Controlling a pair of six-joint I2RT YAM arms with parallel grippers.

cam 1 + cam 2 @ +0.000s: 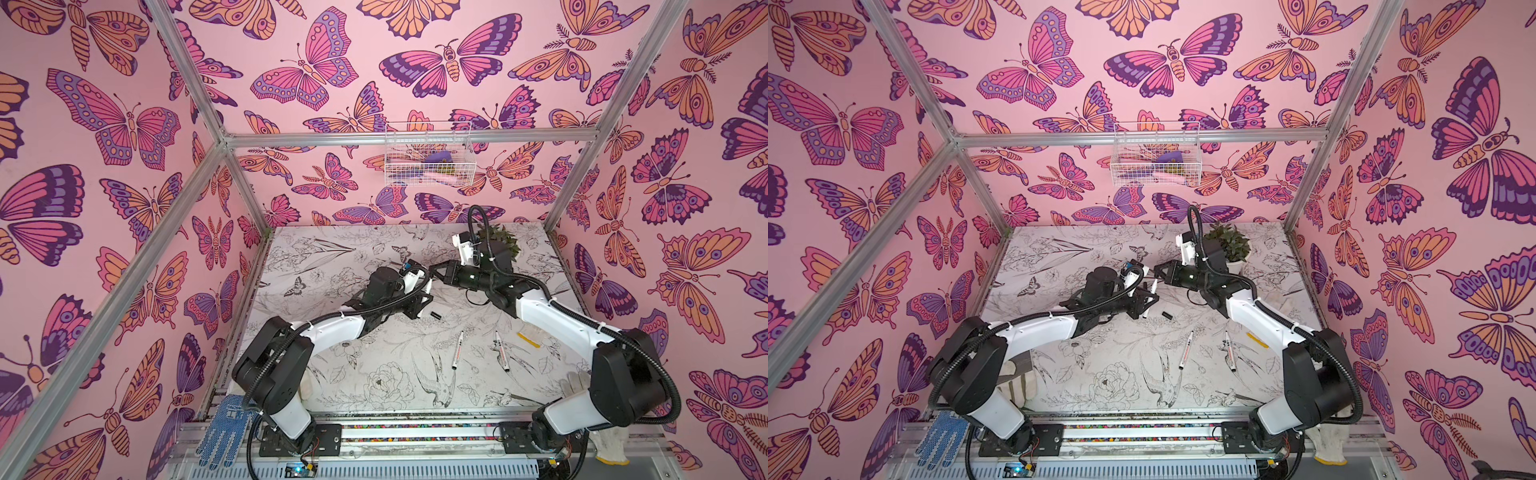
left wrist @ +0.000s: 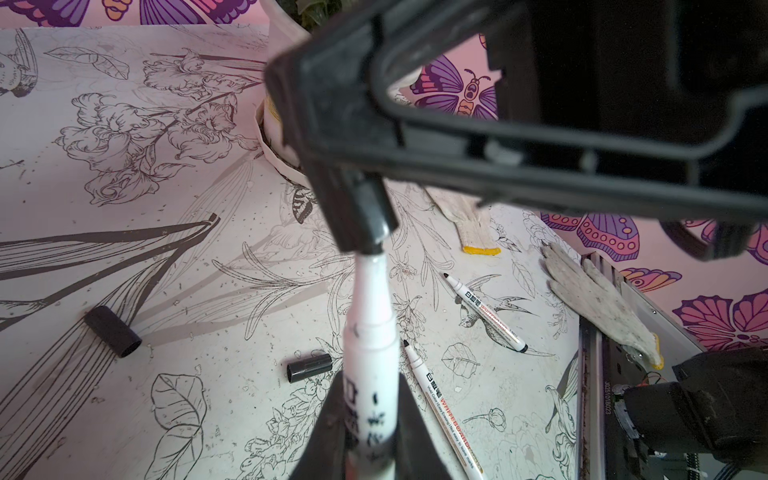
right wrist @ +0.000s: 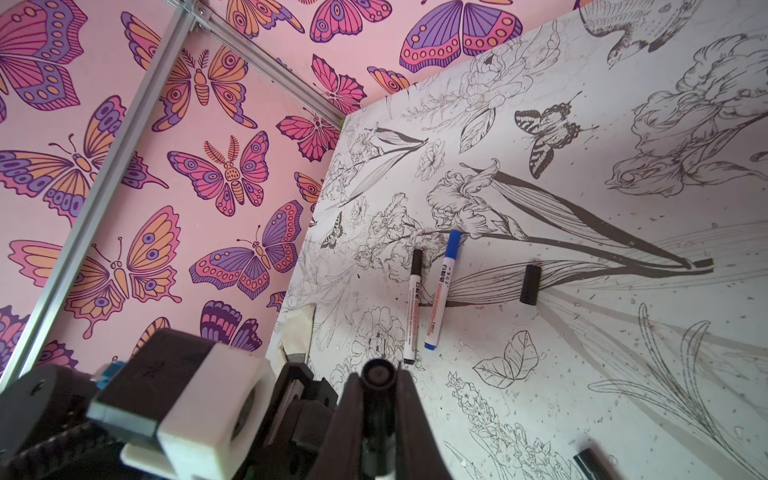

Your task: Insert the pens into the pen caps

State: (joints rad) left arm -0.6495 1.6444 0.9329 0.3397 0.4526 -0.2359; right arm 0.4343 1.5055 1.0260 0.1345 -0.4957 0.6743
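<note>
Left hand (image 2: 370, 411) pinches pen (image 1: 1153, 286), mid-frame in a top view; left wrist view shows tip meeting black cap (image 2: 372, 212) pinched by right hand (image 3: 378, 390). Only right wrist view shows two capped pens (image 3: 441, 291) on table (image 3: 623, 374).

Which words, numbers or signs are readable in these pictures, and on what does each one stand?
"白板笔 WHITEBOARD": lying pen, beside the held pen.
"J0251018023", if I read it rightly: rail.
Small print on that lying pen: too small to read.
Held pen, second lying pen, blue-capped pen, black-capped pen: labels blurred.
</note>
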